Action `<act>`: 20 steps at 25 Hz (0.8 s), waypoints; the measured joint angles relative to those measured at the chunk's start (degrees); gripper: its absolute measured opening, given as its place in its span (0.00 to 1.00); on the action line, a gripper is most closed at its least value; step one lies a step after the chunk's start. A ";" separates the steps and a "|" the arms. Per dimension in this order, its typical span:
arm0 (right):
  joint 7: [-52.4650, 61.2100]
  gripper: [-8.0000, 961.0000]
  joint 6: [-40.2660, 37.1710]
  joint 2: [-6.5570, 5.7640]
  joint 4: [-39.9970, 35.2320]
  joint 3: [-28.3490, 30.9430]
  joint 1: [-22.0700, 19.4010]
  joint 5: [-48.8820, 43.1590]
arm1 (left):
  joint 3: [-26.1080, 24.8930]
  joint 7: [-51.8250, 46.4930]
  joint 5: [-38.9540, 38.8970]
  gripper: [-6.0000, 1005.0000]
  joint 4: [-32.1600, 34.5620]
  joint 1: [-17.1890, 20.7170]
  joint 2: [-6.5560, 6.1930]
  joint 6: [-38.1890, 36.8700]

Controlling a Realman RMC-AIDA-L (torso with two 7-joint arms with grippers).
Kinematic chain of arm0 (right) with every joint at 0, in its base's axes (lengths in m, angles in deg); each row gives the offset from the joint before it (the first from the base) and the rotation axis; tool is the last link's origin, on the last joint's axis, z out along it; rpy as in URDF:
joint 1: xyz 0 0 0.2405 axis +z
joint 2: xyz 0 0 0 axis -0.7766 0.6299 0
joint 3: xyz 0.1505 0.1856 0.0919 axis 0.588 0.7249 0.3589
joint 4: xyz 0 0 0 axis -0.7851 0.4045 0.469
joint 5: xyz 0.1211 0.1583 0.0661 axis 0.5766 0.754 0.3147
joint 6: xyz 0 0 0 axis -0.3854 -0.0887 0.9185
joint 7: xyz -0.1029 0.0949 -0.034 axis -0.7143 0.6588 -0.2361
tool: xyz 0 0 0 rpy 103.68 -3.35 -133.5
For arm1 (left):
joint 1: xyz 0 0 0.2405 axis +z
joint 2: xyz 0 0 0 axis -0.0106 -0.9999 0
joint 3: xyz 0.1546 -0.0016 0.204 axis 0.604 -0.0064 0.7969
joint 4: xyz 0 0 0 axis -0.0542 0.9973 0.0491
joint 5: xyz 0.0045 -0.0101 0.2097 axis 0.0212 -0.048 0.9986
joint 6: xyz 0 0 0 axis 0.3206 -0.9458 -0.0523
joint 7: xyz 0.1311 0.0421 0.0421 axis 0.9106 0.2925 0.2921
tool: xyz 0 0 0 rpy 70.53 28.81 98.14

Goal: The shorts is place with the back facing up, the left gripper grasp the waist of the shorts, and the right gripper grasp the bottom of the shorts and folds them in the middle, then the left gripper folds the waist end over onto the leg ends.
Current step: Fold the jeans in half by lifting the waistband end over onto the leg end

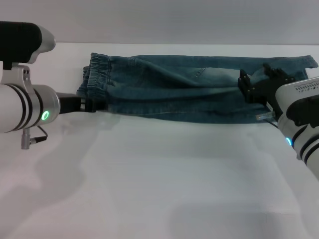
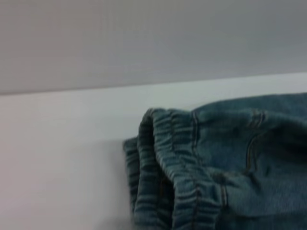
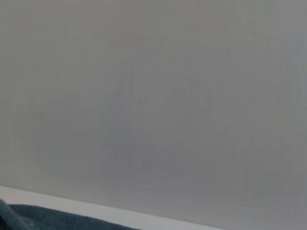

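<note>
Near: bare table (image 1: 159, 189), open room for folding; beyond, shorts (image 1: 189, 92) already doubled lengthwise, long axis running left to right; left gripper (image 1: 88, 104) open beside waist (image 1: 97, 79) at near corner; right gripper (image 1: 261, 82) at leg ends (image 1: 299, 64), grip impossible to tell; far: table edge close behind.

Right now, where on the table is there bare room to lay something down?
The white table is bare nearer the robot than the shorts, between the left gripper and right gripper. The far strip is crowded by denim.
</note>
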 joint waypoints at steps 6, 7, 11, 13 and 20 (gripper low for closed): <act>0.03 0.54 0.34 0.06 0.38 -0.49 -0.02 0.24 | -0.77 0.05 4.00 0.84 -0.63 1.29 1.38 1.09; 0.03 0.54 0.36 0.06 0.39 -0.51 -0.08 0.25 | -0.77 0.05 4.00 0.84 -0.63 1.29 1.38 1.09; 0.05 0.54 0.68 0.15 0.24 -0.60 -0.40 0.28 | -1.76 0.22 6.84 0.84 -0.63 2.16 2.93 1.27; 0.05 0.54 0.71 0.16 0.09 -0.67 -0.55 0.28 | -2.46 1.18 8.74 0.84 1.56 2.29 5.06 3.65; 0.05 0.53 0.71 0.26 -0.10 -1.29 -0.71 0.30 | -3.53 4.39 8.45 0.84 4.16 1.90 6.82 6.41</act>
